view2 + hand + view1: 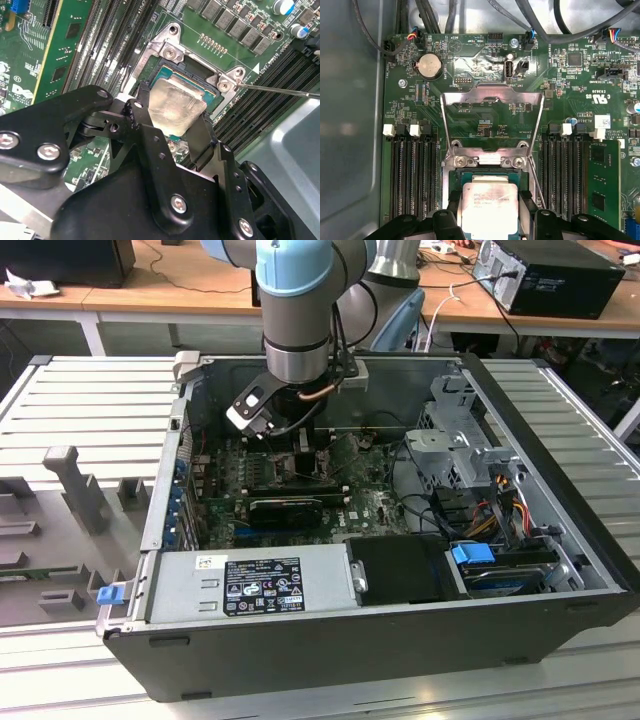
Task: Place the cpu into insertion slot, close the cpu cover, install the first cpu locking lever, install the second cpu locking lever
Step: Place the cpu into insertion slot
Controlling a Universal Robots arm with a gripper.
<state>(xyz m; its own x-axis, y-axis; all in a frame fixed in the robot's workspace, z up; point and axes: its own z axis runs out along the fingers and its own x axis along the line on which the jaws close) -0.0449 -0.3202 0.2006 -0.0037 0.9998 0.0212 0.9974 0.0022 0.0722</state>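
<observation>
Gripper (174, 114) pinches the cpu (176, 102) by two opposite edges, one finger on each side, directly over the insertion slot (492, 175). Both wrist views show this, and the exterior view has the gripper (303, 452) reaching down into the case.

- Bench (90, 390): grey, slatted. The computer case (350, 650) lies open on its middle.
- Power supply (250, 580): grey box along the case's near wall, well apart from the work.
- Motherboard (570, 90): green, on the case floor. The slot sits near its middle, between two banks of memory slots (412, 170).
- Cpu cover (492, 91): swung open on its hinge just beside the slot, leaving the slot clear.
- Locking lever (280, 90): thin rod, unlatched, angling away from one slot corner.
- Cpu, second wrist view: silver top looks slightly tilted against the slot's surround. I cannot tell if it is seated or just above the pins.

Step in hand, by my reading: placing the chip. The cover and both levers are not yet done.

To do it well:
- Square the chip to the surround and level it.
- Bring it straight down, with no sideways slide over the pin field.
- Use no force; it should settle under its own weight.
- Keep the fingers off the hinge and the lever rod.

Risk: a tilted drop could bend pins.
</observation>
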